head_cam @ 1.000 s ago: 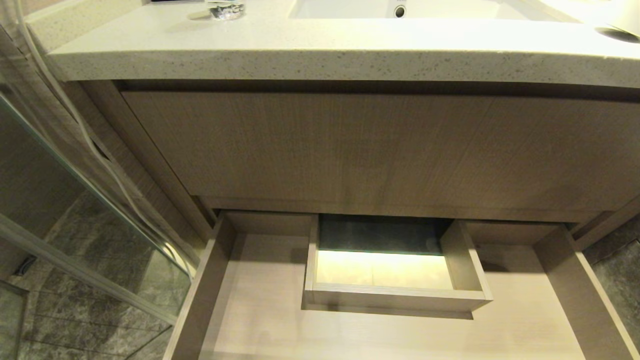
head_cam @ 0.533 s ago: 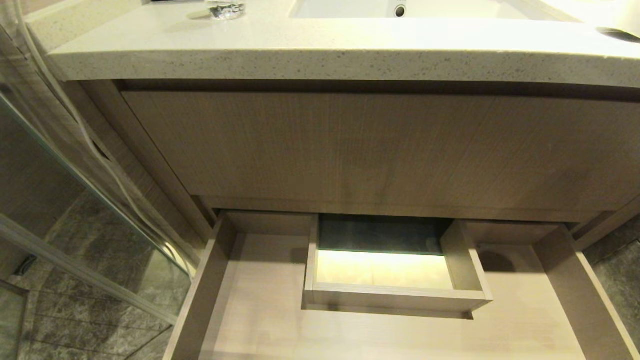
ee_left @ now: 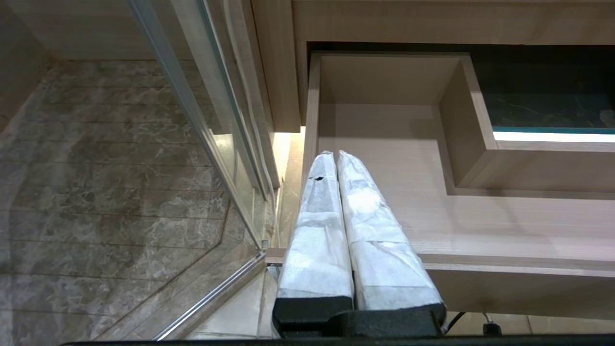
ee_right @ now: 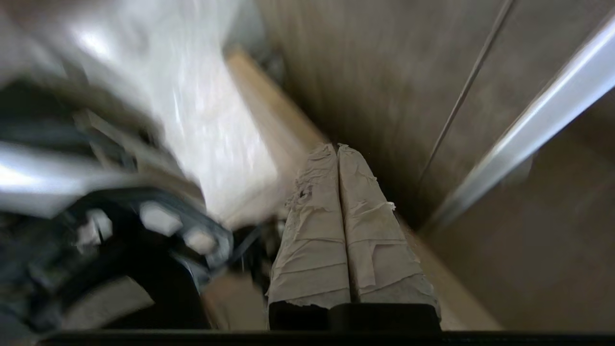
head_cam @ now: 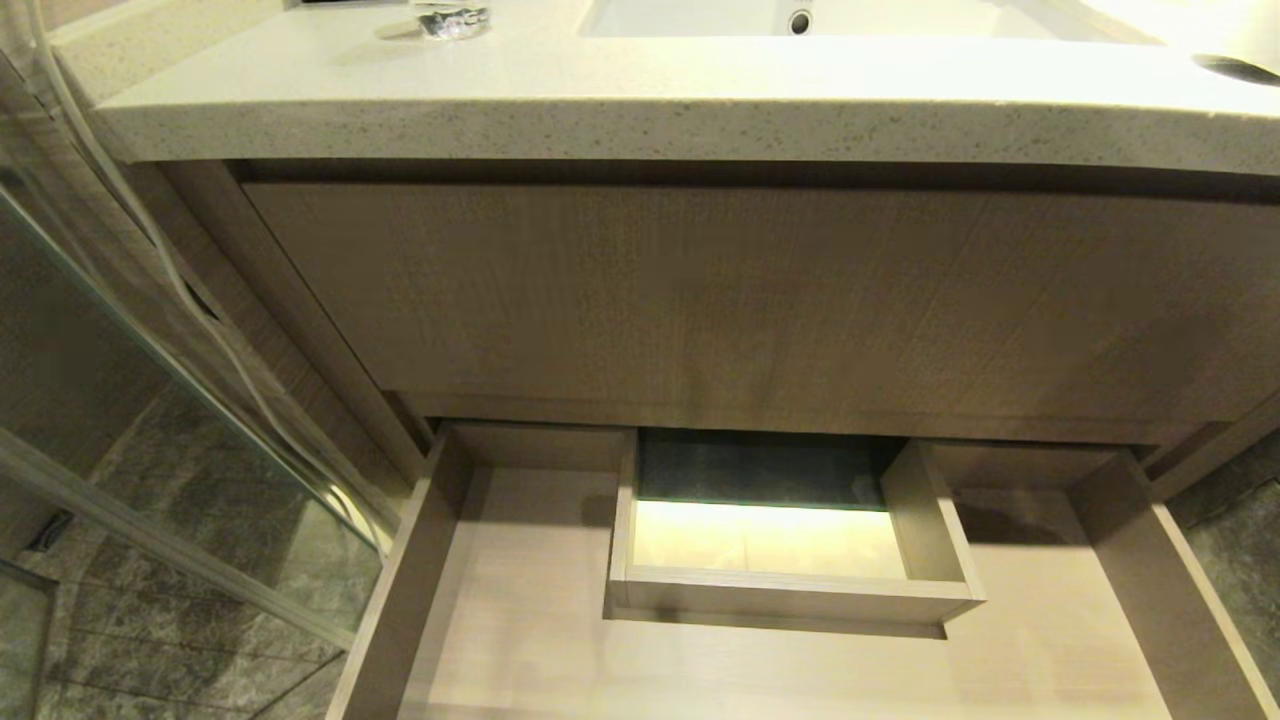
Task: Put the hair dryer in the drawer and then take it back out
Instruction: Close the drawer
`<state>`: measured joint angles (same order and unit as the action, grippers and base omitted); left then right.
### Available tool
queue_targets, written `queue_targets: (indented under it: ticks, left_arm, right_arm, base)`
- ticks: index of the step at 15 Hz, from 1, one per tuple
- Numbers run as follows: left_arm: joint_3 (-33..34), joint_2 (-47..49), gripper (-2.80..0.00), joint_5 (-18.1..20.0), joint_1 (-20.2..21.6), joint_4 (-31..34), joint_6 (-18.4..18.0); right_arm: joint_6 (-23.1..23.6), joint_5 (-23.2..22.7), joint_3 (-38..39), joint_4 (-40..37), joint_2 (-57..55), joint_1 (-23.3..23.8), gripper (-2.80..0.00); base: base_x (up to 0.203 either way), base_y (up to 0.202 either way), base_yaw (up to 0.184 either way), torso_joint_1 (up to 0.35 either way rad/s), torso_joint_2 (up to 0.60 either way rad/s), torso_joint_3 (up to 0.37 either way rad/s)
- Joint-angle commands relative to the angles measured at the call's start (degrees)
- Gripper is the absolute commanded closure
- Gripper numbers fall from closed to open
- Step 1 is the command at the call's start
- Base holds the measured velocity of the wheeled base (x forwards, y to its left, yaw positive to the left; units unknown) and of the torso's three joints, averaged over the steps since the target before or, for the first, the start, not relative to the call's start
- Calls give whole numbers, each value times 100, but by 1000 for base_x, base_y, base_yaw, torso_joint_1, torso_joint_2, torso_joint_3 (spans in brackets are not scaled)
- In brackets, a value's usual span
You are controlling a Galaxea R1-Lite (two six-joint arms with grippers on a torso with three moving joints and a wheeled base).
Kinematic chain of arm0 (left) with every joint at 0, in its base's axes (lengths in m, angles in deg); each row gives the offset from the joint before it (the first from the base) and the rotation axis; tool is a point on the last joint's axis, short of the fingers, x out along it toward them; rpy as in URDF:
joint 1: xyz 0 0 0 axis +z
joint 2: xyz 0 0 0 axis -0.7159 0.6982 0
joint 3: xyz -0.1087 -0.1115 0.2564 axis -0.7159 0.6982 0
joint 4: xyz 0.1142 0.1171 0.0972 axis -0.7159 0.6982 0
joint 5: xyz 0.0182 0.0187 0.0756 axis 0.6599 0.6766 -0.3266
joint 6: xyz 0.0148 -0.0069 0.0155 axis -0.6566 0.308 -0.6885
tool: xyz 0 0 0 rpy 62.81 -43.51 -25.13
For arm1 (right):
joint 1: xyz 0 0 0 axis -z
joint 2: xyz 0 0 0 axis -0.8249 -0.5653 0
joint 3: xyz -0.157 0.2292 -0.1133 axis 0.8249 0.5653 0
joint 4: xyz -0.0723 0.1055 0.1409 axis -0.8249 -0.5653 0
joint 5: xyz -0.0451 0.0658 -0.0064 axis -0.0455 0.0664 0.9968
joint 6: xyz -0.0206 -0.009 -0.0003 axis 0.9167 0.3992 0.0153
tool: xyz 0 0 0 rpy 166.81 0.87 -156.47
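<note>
Head view: the drawer (head_cam: 520, 640) is seen pulled out across the lower half of the frame, its light wood floor bare and its boxed U-shaped cutout (head_cam: 790, 590) set at the middle of the back. Above it the taller wood-grain front (head_cam: 760, 300) fills the centre, and the speckled surface (head_cam: 640, 110) runs along the top, with a sink basin (head_cam: 800, 18) at the upper centre and a clear glass item (head_cam: 452, 18) at the upper left. A glass panel (head_cam: 150, 400) and the marbled floor (head_cam: 150, 640) are seen at the left. The hair dryer cannot be found in any view, so its place relative to either gripper cannot be told. In the left wrist view the left gripper (ee_left: 335, 154) is seen clenched and holding nothing, its wrapped tips over the drawer's left wall. In the right wrist view the right gripper (ee_right: 336, 146) is likewise pressed closed and empty, before a wood-grain panel (ee_right: 375, 77) and a metal rail (ee_right: 528, 129); the rest is blurred.
</note>
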<state>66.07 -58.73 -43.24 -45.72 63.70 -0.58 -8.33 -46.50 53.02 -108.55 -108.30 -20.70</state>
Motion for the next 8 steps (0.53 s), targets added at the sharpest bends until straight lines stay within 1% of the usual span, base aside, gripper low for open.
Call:
queue_targets:
  ticks: [1,4,8]
  left_arm:
    - [0,0,0,0,0,-1,-2]
    - [0,0,0,0,0,-1,-2]
    - [0,0,0,0,0,-1,-2]
  right_arm:
    - [217,28,224,19,-371,312,0]
    - [224,38,333,139,-785,389,0]
    - [266,34,435,832,-1310,407,0]
  base:
    - [0,0,0,0,0,0]
    - [0,0,0,0,0,0]
    - [0,0,0,0,0,0]
